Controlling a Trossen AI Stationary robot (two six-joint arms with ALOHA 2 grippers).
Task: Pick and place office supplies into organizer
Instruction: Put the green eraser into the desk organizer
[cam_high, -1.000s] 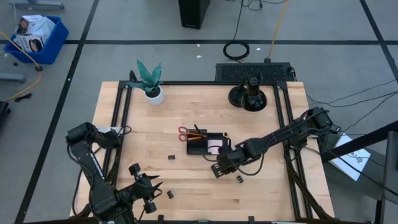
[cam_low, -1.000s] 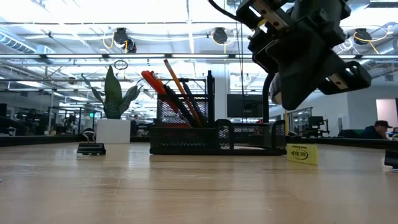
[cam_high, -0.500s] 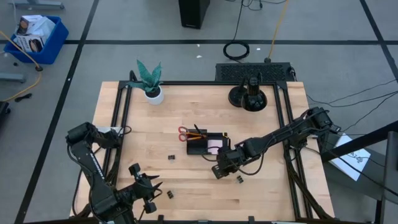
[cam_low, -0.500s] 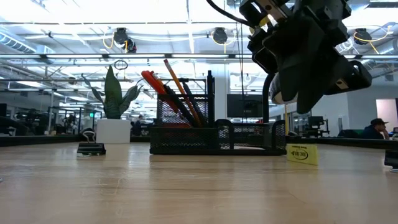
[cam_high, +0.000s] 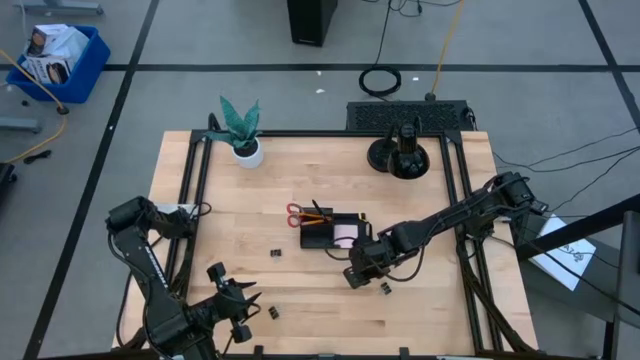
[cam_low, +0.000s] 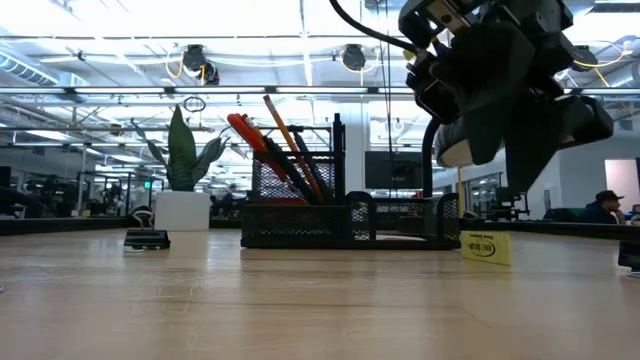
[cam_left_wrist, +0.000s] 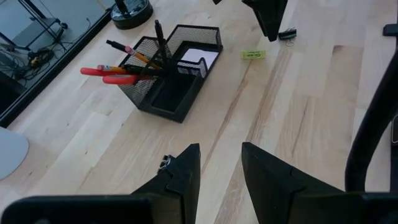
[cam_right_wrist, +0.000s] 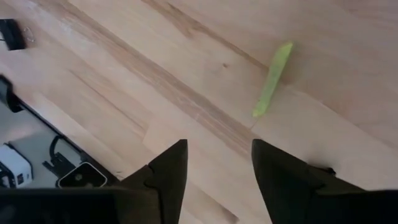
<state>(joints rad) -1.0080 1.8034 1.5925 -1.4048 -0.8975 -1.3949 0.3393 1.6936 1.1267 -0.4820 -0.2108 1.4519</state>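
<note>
Movement over the last second was slight and belonged to the right hand alone: in the high view it had slid a little further along the bench, away from the organizer and toward the loose pieces beyond it, and in the low view its bulk had swung across and dropped a touch. Its fingers stood apart with nothing between them, bare wood showing in the gap. The small yellow-green piece stood on its edge on the bench just ahead of those fingertips, off to one side of their line and not yet between them. A black binder clip sat close beside the hand on the side away from the organizer.

The organizer itself had not shifted; it already held the red-handled scissors, pencils and pens in its mesh cup and the pink sticky-note pad in a tray.

The left hand waited well back near its own bench edge, fingers apart and empty.

My reading is that the right hand was lining up over the yellow-green piece for a pickup, with the descent and closing still to come.
</note>
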